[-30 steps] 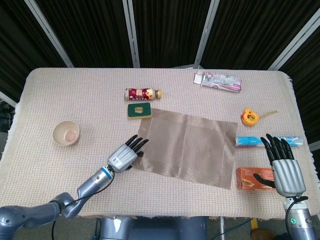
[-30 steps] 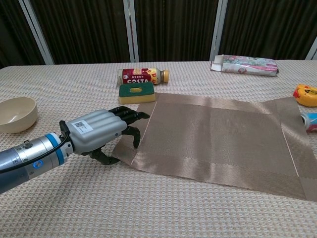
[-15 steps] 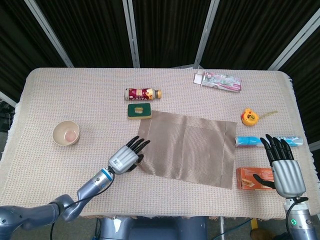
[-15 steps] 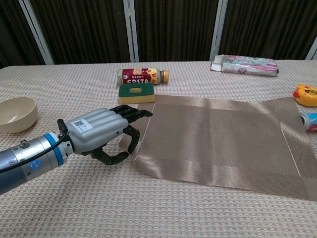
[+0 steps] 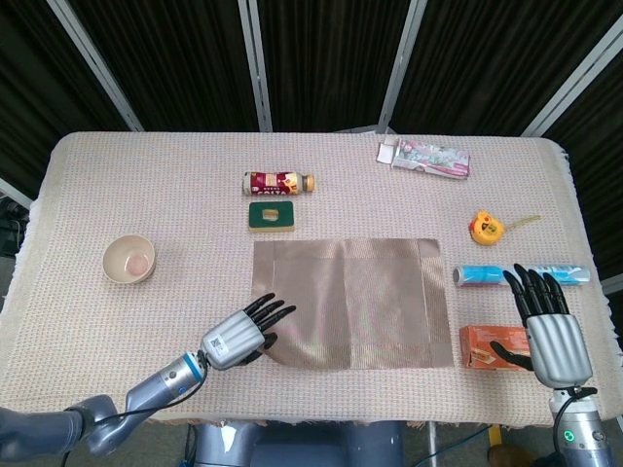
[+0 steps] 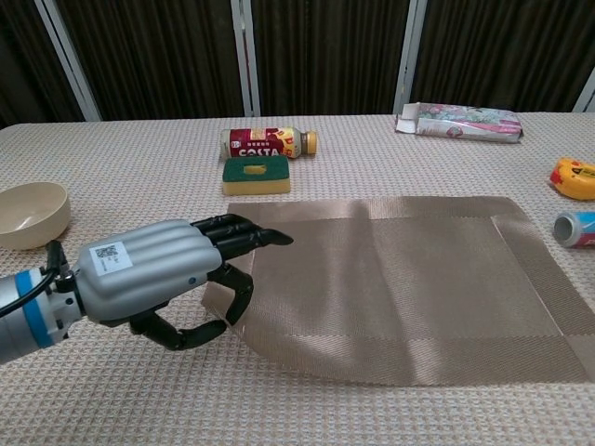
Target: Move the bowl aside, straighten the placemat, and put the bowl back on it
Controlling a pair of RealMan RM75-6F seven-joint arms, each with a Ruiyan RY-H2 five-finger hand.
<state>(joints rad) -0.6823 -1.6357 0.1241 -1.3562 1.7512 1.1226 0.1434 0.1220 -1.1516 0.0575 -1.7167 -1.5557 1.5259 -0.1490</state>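
- Brown woven placemat (image 5: 348,302) is lying flat near the front middle of the table (image 5: 146,185), its edges now running roughly square with the table edge; a second ago it was sitting skewed, so the straightening step looks nearly done.
- Left hand (image 5: 240,334) is pinching the placemat's near-left corner, which is curling up slightly between thumb and fingers (image 6: 244,232) in the chest view; over the last second it has been dragging that corner toward the robot and rotating the mat.
- Cream bowl (image 5: 128,259) is sitting well apart from the placemat, at the left side of the table, unchanged from before; moving it aside is already done, and putting it back is not yet done.
- Likely next: pulling the corner a little further, letting go of it, flattening it, then fetching the bowl.
- Right hand (image 5: 552,326) is hovering over the table's right edge, fingers spread and holding nothing, in much the same place as before.
- Counts: one placemat, one bowl, two hands.
- Also one each: red bottle (image 5: 278,182) lying on its side, green-and-yellow sponge (image 5: 272,215) just in front of it, pink packet (image 5: 425,157) at the back, yellow tape measure (image 5: 486,228), blue tube (image 5: 482,276) right of the mat, orange box (image 5: 492,347) beside the right hand.
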